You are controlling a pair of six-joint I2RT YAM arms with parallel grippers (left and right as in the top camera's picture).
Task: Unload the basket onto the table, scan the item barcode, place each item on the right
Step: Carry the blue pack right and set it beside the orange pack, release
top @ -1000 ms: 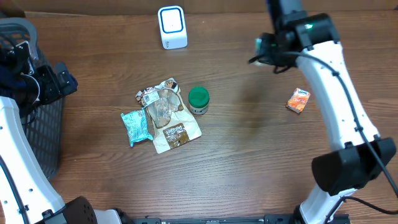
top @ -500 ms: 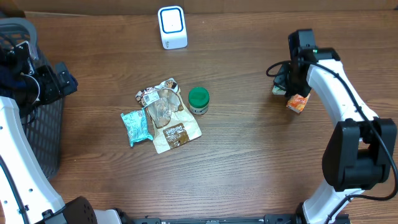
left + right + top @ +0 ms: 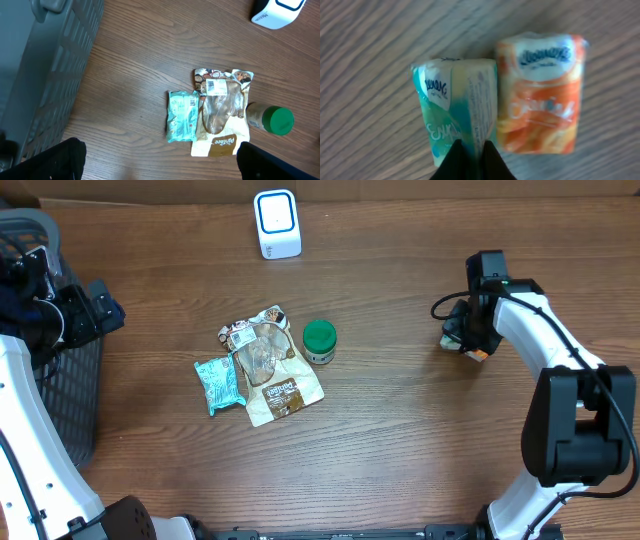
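Note:
In the right wrist view, my right gripper [image 3: 473, 159] is shut on the middle seam of a teal tissue pack [image 3: 449, 107]. That pack lies right beside an orange tissue pack [image 3: 542, 95] on the wood. From overhead the right gripper [image 3: 462, 338] hides most of the teal pack, and only a corner of the orange pack [image 3: 479, 355] shows. The white barcode scanner [image 3: 277, 224] stands at the back centre. My left gripper [image 3: 97, 308] hangs open at the far left, nothing between its fingers [image 3: 62, 161].
A dark mesh basket [image 3: 60, 395] stands at the left edge, under the left arm. Mid-table lie a teal packet [image 3: 218, 385], a brown-and-white pouch [image 3: 272, 368] and a green-lidded jar [image 3: 319, 340]. The same three show in the left wrist view.
My right arm has swung from up near the back of the table down to the orange pack, and the teal pack now rests beside it. The left arm has not moved.

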